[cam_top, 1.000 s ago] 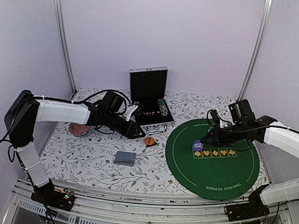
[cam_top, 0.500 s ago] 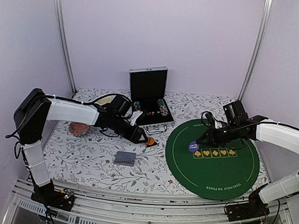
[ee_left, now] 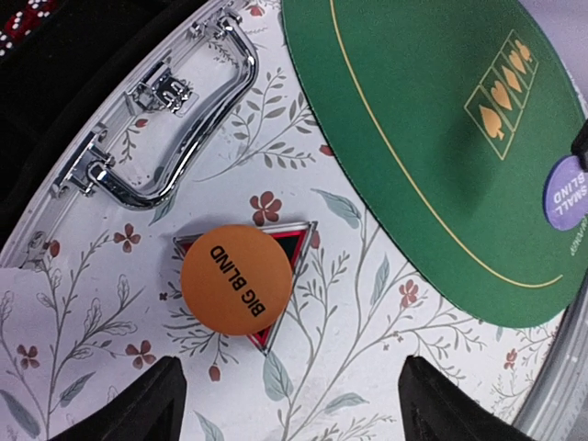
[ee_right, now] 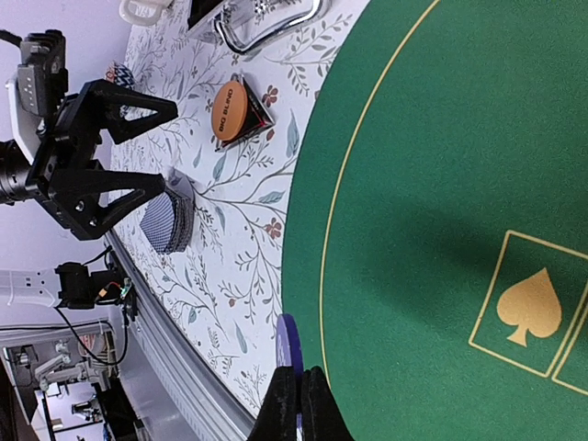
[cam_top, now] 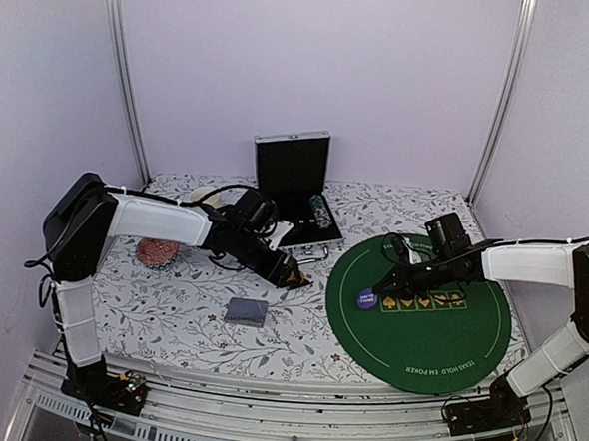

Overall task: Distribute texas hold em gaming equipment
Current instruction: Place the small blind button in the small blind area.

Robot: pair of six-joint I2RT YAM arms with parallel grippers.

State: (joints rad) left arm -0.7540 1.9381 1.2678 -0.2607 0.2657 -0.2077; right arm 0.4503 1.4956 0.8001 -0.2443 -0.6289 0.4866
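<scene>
An orange "BIG BLIND" button disc lies on a dark triangular marker on the floral cloth, just left of the green poker mat. My left gripper hovers over it, open wide, with nothing between its fingers. My right gripper is shut on the edge of a purple button disc, held over the mat's left part. A blue-grey-backed deck of cards lies on the cloth nearer the front.
An open black case with striped chips stands at the back; its chrome handle lies close to the orange disc. A reddish chip stack sits at the left. A cream mug stands behind the left arm.
My left gripper has moved right to above the orange disc and opened wider. My right gripper has carried the purple disc leftward and nearer, toward the mat's left edge.
</scene>
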